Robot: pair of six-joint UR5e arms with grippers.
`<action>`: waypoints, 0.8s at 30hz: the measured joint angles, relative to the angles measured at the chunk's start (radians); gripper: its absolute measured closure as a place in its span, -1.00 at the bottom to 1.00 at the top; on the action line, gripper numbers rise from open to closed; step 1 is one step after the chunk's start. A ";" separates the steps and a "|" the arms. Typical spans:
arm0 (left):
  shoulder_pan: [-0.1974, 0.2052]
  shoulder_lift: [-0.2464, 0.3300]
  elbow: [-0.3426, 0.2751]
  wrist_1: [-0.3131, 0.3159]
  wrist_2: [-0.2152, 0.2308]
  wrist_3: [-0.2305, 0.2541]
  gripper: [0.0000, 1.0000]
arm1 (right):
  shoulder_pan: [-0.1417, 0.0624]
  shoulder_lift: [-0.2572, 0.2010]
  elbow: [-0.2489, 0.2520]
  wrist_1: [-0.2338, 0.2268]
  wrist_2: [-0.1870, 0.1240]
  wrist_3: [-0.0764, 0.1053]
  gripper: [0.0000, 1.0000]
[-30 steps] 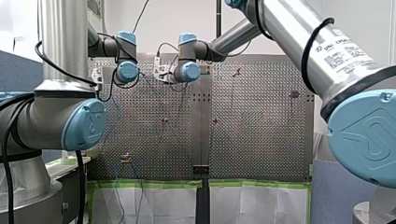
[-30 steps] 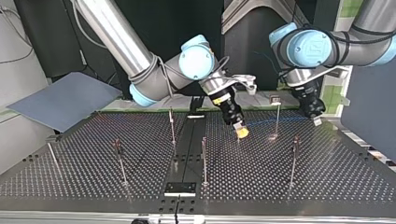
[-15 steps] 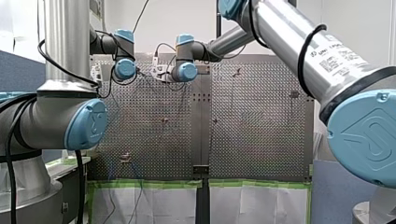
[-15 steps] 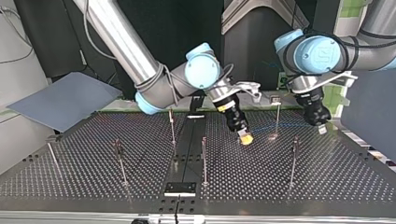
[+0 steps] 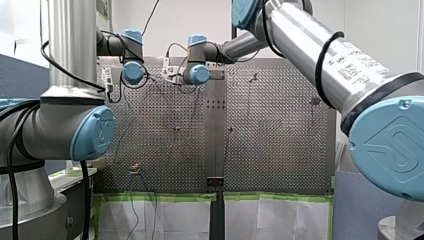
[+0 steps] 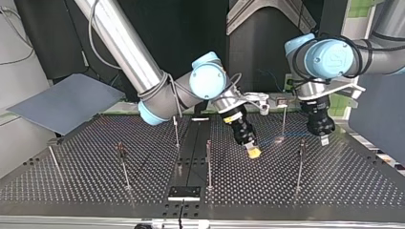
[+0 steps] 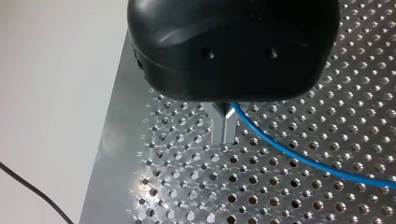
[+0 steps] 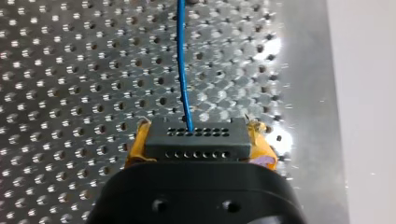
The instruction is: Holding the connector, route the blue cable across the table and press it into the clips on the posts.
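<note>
Pinching a black connector (image 8: 196, 135) between yellow pads (image 8: 262, 145), my right jaws hang over the perforated metal worktop (image 8: 70, 70); only the right wrist view shows the connector's rows of holes and the blue cable (image 8: 182, 60) leaving it. Only the left wrist view shows my left jaws' metal fingers (image 7: 219, 127) pressed together on that cable.

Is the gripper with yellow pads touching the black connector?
Touching. The right wrist view shows the black connector clamped between the yellow pads of my right gripper, with no gap.
</note>
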 joint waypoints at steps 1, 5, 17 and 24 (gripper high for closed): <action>0.002 0.000 0.003 -0.001 0.002 -0.001 1.00 | 0.000 0.000 -0.006 0.002 0.000 0.002 1.00; 0.010 -0.003 0.011 -0.005 0.006 -0.007 1.00 | -0.002 0.001 -0.027 0.013 -0.001 0.005 1.00; 0.020 -0.055 0.028 0.016 0.015 -0.004 1.00 | -0.005 0.006 -0.038 0.030 -0.003 0.007 1.00; 0.026 -0.057 0.029 0.043 0.033 -0.008 1.00 | -0.007 0.009 -0.038 0.031 -0.011 0.011 1.00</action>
